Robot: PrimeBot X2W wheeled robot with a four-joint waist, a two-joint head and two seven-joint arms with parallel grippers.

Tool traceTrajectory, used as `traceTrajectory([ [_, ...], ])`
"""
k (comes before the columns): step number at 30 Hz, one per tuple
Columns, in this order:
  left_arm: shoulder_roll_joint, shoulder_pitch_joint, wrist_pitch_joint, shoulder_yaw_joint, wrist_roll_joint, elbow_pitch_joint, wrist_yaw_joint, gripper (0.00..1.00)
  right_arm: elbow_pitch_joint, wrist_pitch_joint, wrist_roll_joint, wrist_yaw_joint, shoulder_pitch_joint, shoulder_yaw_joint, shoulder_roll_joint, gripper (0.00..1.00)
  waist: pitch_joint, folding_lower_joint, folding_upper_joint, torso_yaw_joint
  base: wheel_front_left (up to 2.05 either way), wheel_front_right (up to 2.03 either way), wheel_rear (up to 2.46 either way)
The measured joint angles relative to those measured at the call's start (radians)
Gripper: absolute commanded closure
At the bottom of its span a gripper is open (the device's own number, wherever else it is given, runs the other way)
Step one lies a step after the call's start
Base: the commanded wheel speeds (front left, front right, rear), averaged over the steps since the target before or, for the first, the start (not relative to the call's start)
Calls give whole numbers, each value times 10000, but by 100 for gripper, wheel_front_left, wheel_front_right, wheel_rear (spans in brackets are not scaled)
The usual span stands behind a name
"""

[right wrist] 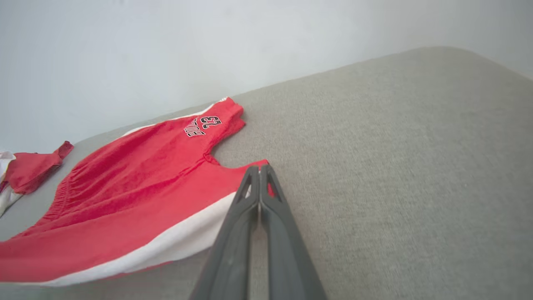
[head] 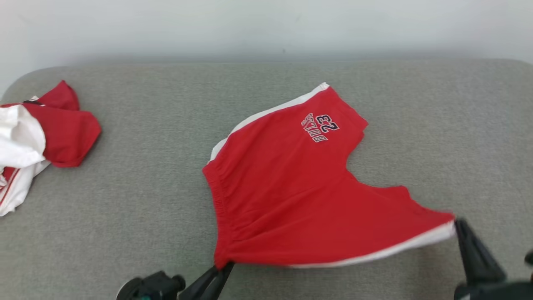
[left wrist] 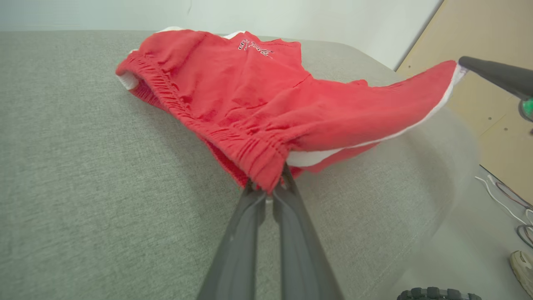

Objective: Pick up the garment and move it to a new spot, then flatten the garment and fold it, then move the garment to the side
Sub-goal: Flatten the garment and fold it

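Left end effector (head: 227, 265) clamped on red shorts (head: 291, 187) waistband corner; right end effector (head: 457, 223) clamped on leg hem.

One red garment (head: 291, 187), one red-and-white heap (head: 37, 137), two claws, left claw (head: 227, 266), right claw (right wrist: 259, 168)

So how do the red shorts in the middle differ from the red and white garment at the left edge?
The red shorts are spread out, pulled between the left pincer at the waistband corner and the right pincer at a leg hem; the red and white garment lies crumpled and untouched. The shorts are mostly red with a white side stripe and a 23 print; the garment shows large white patches. Both are on the grey cushion, but the shorts' near edge is held up off it.
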Motion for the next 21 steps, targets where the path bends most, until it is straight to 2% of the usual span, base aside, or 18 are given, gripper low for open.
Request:
traceTrajectory([
  [5, -207, -856, 130, 113, 81, 38, -96, 100, 456, 387, -75, 0, -1804, 341, -523, 100, 42, 1, 0, 345, 0, 0, 0],
  [11, -721, -2112, 211, 464, -40, 646, -261, 100, 1852, 686, -336, 0, -4475, 1022, -917, 100, 519, 3, 1, 686, 0, 0, 0],
  [21, -1806, -4061, 224, 579, -460, 2479, -614, 100, 5831, 401, -692, 0, -9032, 1804, -1198, 100, 1734, 4, 3, 1274, 0, 0, 0],
])
